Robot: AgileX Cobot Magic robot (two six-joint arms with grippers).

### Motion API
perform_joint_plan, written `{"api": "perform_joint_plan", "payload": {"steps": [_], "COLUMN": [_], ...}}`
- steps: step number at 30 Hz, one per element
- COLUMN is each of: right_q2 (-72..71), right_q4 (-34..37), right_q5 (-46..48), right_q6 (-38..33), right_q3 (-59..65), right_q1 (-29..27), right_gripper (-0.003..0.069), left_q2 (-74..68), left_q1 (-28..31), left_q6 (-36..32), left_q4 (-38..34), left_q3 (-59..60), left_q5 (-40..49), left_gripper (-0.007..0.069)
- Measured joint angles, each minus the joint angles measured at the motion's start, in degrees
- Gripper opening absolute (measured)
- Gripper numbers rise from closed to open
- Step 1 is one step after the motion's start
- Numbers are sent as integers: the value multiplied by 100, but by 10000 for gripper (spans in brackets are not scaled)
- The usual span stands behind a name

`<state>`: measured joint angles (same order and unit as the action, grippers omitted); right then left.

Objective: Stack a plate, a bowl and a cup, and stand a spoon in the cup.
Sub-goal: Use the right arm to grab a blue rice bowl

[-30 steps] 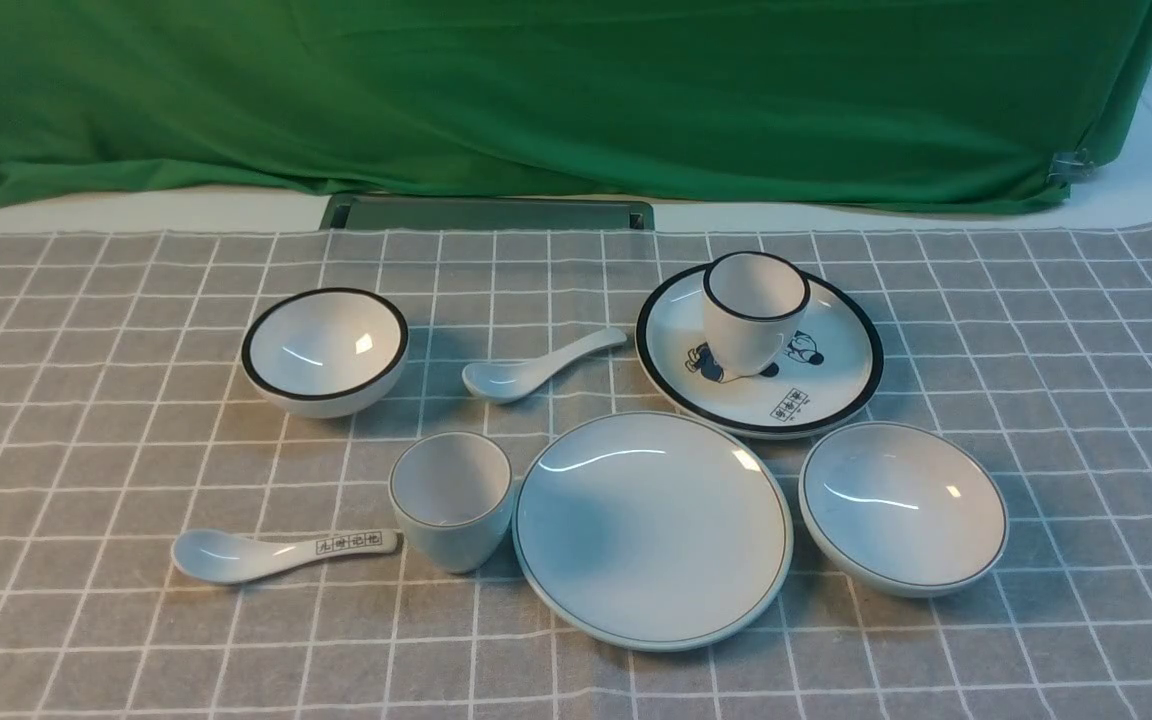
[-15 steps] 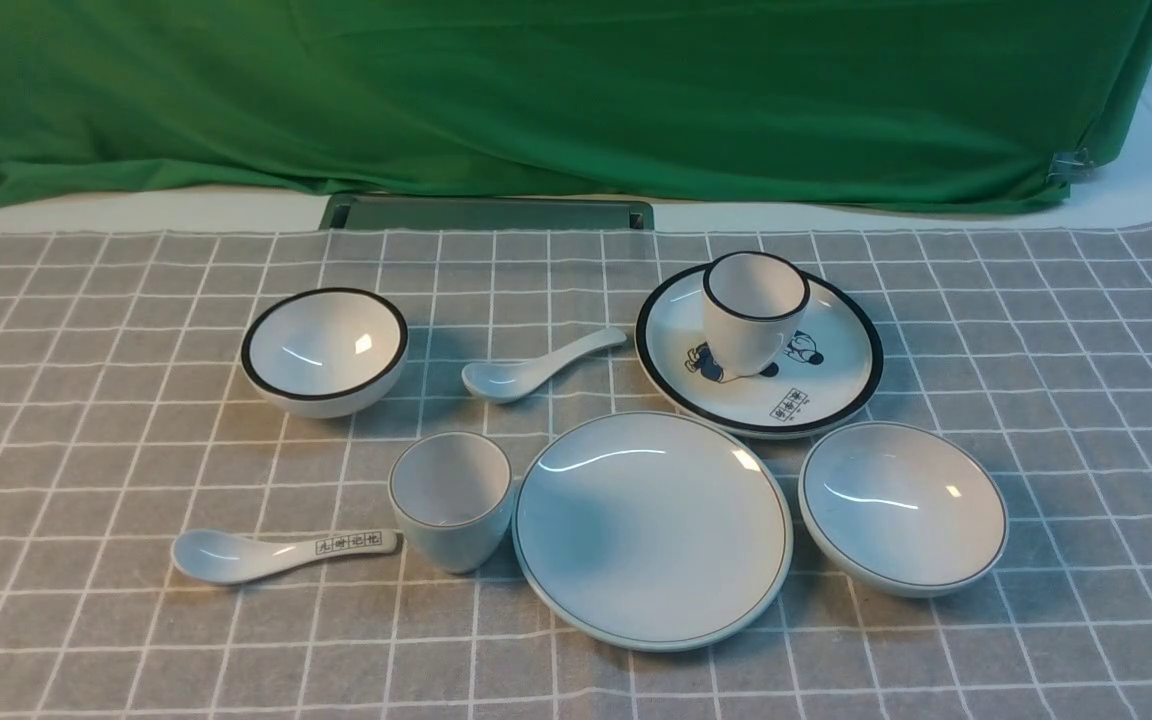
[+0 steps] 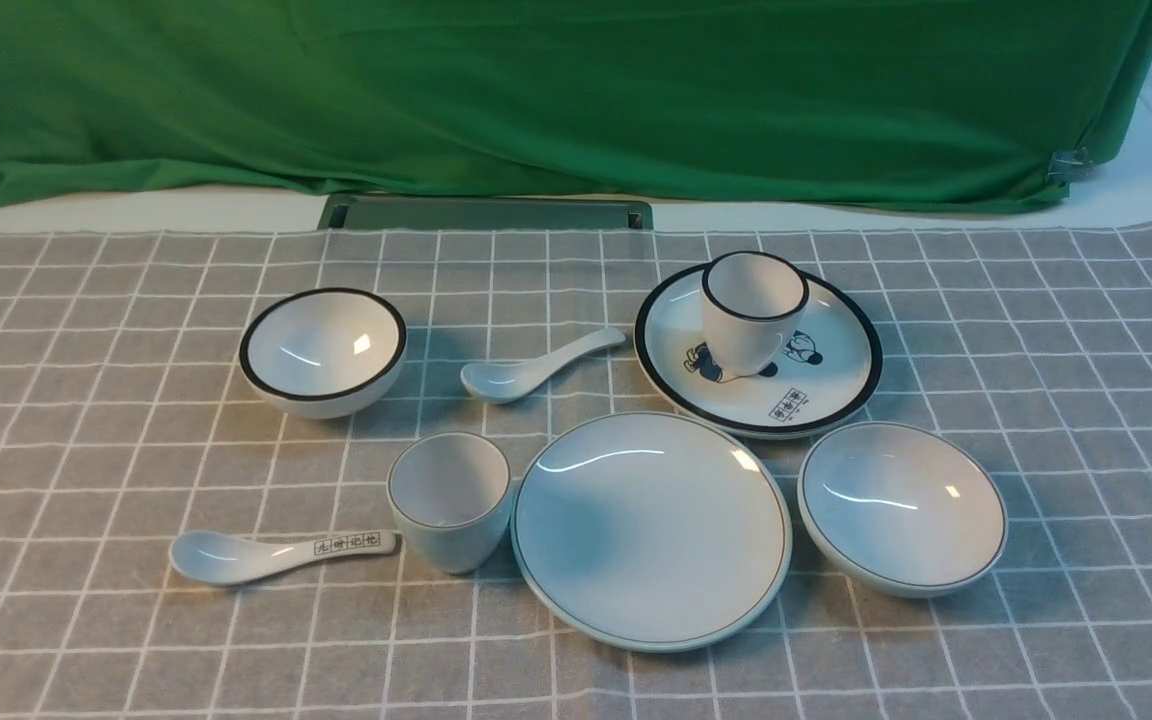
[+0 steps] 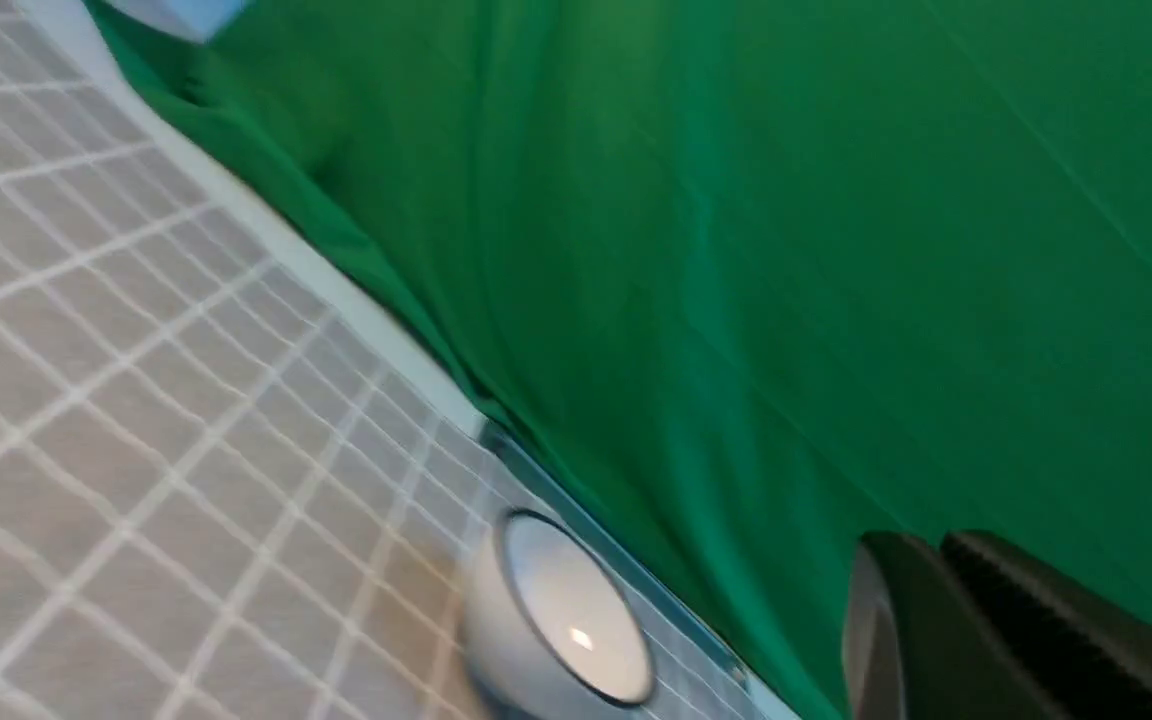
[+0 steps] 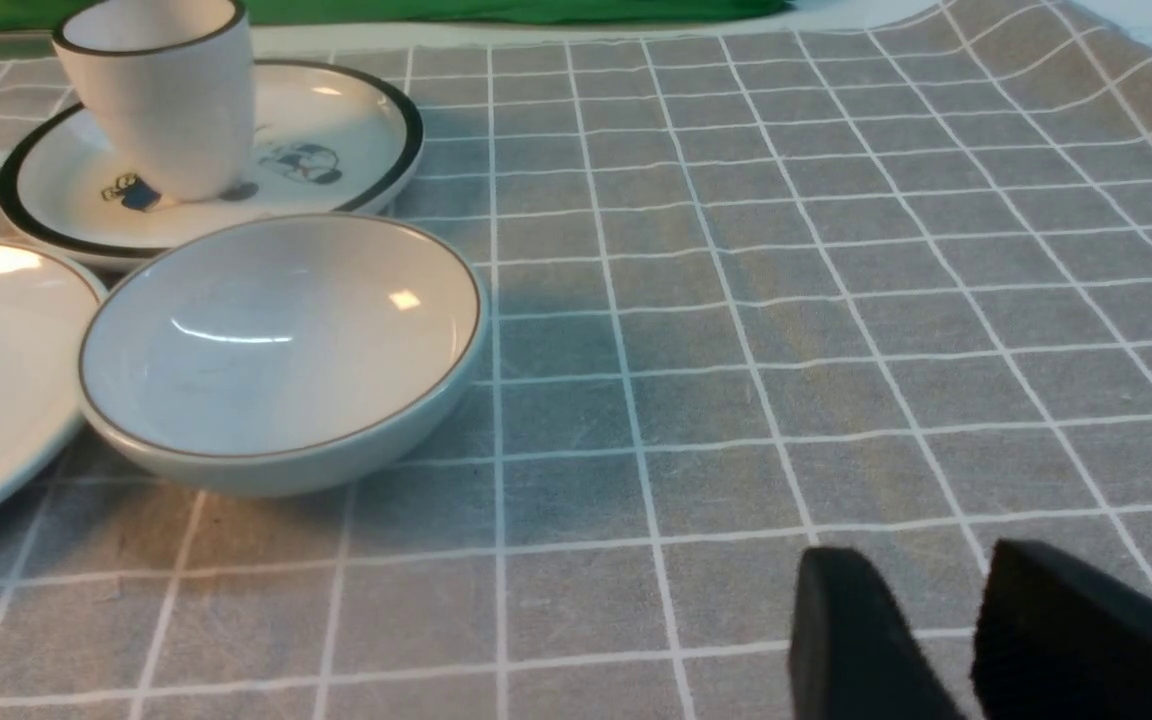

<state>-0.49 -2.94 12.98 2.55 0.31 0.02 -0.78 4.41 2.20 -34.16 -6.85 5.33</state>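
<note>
Left gripper (image 4: 928, 562) withdrawn, glossy round plate (image 3: 651, 530), checked cloth (image 3: 1086, 400)

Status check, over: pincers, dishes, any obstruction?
Both empty: left pincer shut, right pincer open. Unstacked on cloth: plate, bowl, cup, spoon. Beside cup: lettered spoon, handle tip alongside.

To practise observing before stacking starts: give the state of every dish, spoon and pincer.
Plain pale plate with thin rim line: flat, empty.
Wide shallow pale bowl: upright, empty.
Small thin-rimmed pale cup: upright, empty.
Plain white ceramic spoon: lying flat, scoop up.
Deep black-rimmed white bowl: upright, empty.
Black-rimmed cartoon plate: carries a cup.
Black-rimmed white cup: upright on cartoon plate.
Lettered white spoon: lying flat.
Left pincer: shut, empty.
Right pincer: open, empty.
</note>
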Motion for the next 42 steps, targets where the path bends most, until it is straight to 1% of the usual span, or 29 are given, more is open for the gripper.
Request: {"api": "perform_joint_plan", "payload": {"steps": [1,3,7,8,10,14,18,21,23,26,27,28,31,33,34,35,36,38,39,40,41,42], "right_q2": [0,0,0,0,0,0,0,0,0,0,0,0,0,75,203,691,904,1511,1700,2652,2763,3787], "right_q4": [0,0,0,0,0,0,-5,8,131,442,456,502,535,535,506,482,469,462,457,395,383,294], "right_q5": [0,0,-11,-11,-11,-11,-56,-246,-514,-1194,-1243,-1567,-2107,-2019,-1759,-828,-384,409,643,1506,1611,2503], "right_q6": [0,0,0,0,0,0,0,78,522,1918,1992,2395,2838,3021,2988,2451,2093,1409,1211,473,384,-364], "right_q3": [0,0,0,0,0,0,0,0,0,0,0,0,0,-77,-216,-874,-1226,-1906,-2105,-2979,-2979,-3842], "right_q1": [0,0,151,182,323,484,486,486,486,486,486,486,501,593,659,924,1062,1331,1409,1709,1781,2043], "right_gripper": [241,241,241,241,241,242,242,242,242,242,242,242,235,204,184,134,119,104,102,97,97,95], "left_q2": [-242,-927,-2131,-2206,-3031,-4044,-4768,-4993,-5028,-5023,-5023,-5023,-5023,-5018,-5018,-5018,-5018,-5018,-5018,-5018,-5018,-5018], "left_q1": [-152,-405,-696,-721,-784,-950,-1500,-1984,-2332,-2694,-2720,-2768,-2780,-2780,-2780,-2780,-2780,-2780,-2780,-2780,-2780,-2780], "left_q6": [-391,-1263,-2012,-2061,-2375,-2685,-3229,-3364,-3384,-3386,-3386,-3386,-3386,-3386,-3386,-3386,-3386,-3386,-3386,-3386,-3386,-3386], "left_q4": [213,346,417,426,439,314,-8,-124,-61,101,109,140,168,175,175,175,175,175,175,175,175,175], "left_q3": [-491,-1386,-2228,-2263,-2560,-2714,-2719,-2720,-2720,-2720,-2720,-2720,-2720,-2720,-2720,-2720,-2720,-2720,-2720,-2725,-2725,-2725], "left_q5": [508,1415,2459,2532,2755,2743,2683,2688,2705,2760,2761,2786,2817,2817,2817,2809,2793,2736,2729,2666,2652,2630], "left_gripper": [17,17,17,17,17,17,17,17,17,17,17,17,17,17,17,17,17,17,17,17,17,17]}}
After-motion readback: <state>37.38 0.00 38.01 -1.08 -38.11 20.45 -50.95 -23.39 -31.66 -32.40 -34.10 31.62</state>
